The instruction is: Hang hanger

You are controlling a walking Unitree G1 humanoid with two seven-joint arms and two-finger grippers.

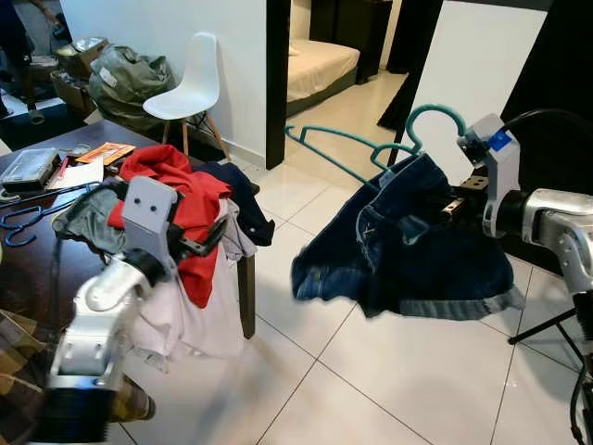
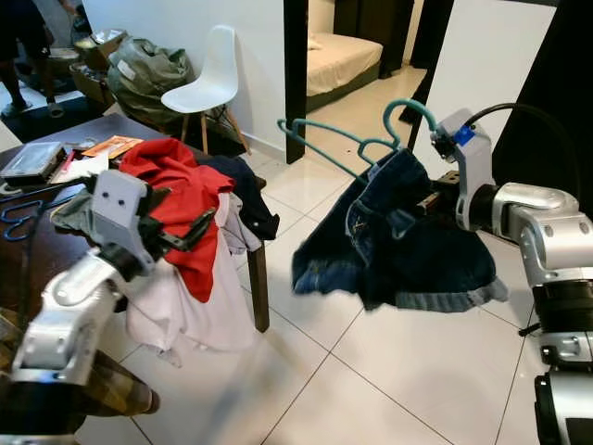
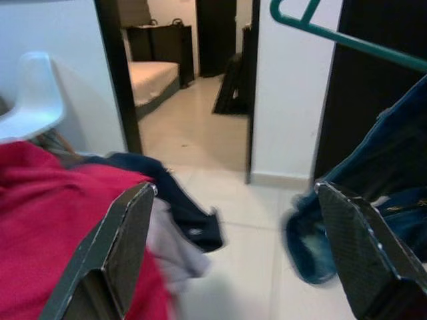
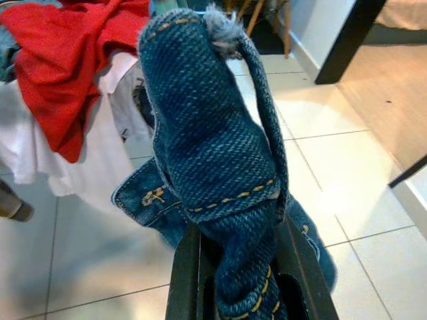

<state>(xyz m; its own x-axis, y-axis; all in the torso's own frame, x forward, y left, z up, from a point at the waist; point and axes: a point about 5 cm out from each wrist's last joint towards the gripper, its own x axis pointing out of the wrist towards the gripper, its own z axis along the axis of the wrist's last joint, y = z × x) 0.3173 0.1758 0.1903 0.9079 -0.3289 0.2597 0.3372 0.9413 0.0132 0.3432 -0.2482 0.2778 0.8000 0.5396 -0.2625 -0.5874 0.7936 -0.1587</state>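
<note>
Hanging from right end effector [image 4: 250,267] clamped on denim shorts [image 1: 408,241], teal hanger [image 1: 371,144] above

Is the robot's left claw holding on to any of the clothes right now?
No: in the left wrist view the left gripper has its two black fingers spread wide with nothing gripped between them, above the red garment.

The right gripper [image 1: 460,202] holds dark denim shorts [image 1: 408,246] on a teal hanger [image 1: 371,148] above the tiled floor [image 1: 306,371]. The left gripper [image 1: 199,243] hovers beside a red garment [image 1: 181,199] heaped on the bench [image 1: 37,255].
</note>
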